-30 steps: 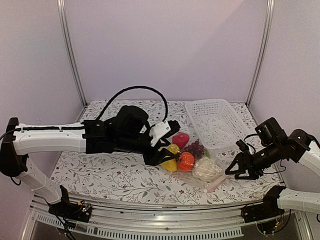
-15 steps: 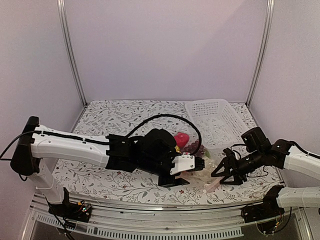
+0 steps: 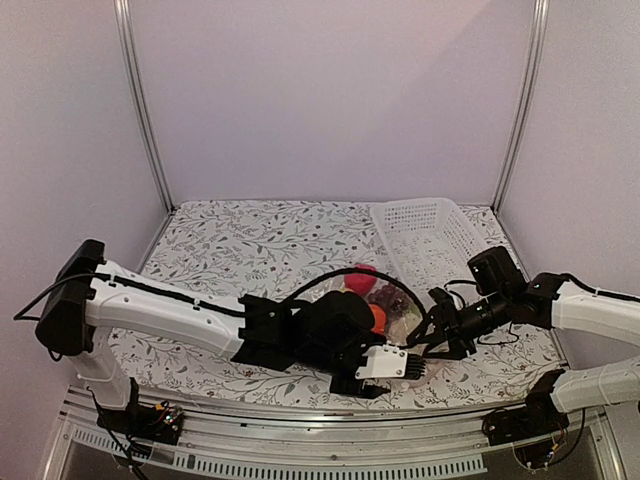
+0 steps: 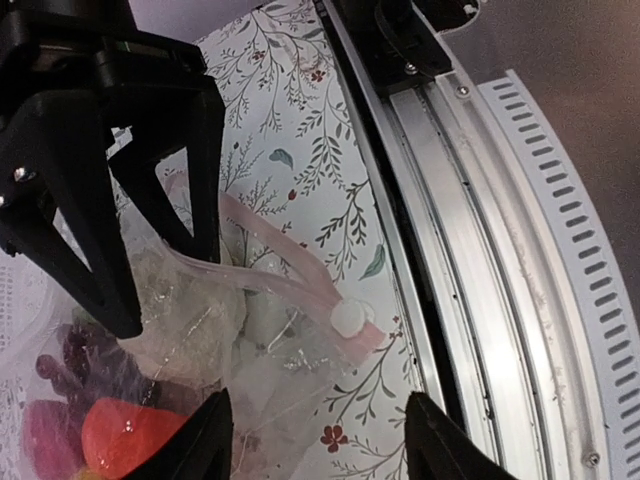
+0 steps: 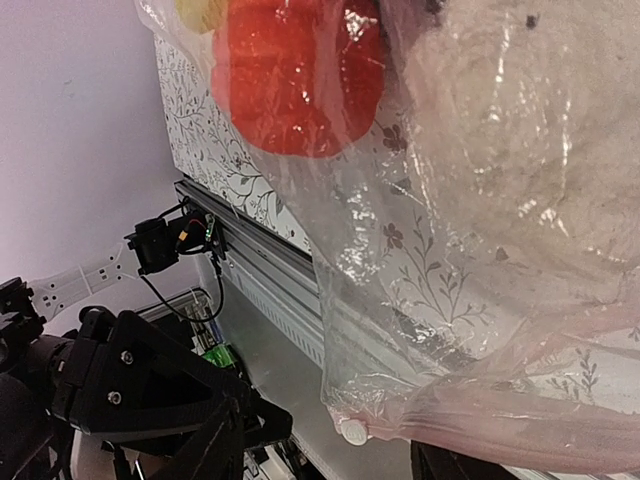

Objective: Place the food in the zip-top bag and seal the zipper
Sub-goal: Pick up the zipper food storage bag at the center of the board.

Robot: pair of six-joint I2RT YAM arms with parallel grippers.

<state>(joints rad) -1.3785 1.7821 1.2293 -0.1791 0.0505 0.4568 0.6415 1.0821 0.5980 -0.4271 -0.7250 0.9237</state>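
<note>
The clear zip-top bag (image 3: 402,318) lies at the front middle with the food inside: orange pumpkin (image 4: 120,440), grape bunch (image 4: 70,352), white cauliflower (image 4: 190,300), red pepper (image 3: 358,280). In the right wrist view the pumpkin (image 5: 300,70), the cauliflower (image 5: 530,150) and a yellow piece (image 5: 205,12) show through the plastic. The pink zipper (image 4: 275,255) with its white slider (image 4: 350,318) runs along the mouth near the front edge. My left gripper (image 4: 320,452) is open just in front of the slider. My right gripper (image 5: 330,462) is open, its fingers (image 4: 85,250) straddling the zipper end.
The white perforated basket (image 3: 430,235) stands at the back right, behind the bag. The table's aluminium front rail (image 4: 470,230) runs right beside the zipper. The two grippers (image 3: 420,350) are close together at the bag's mouth.
My left arm swung from over the food to the front edge by the zipper slider. My right gripper moved left up to the bag's mouth.
</note>
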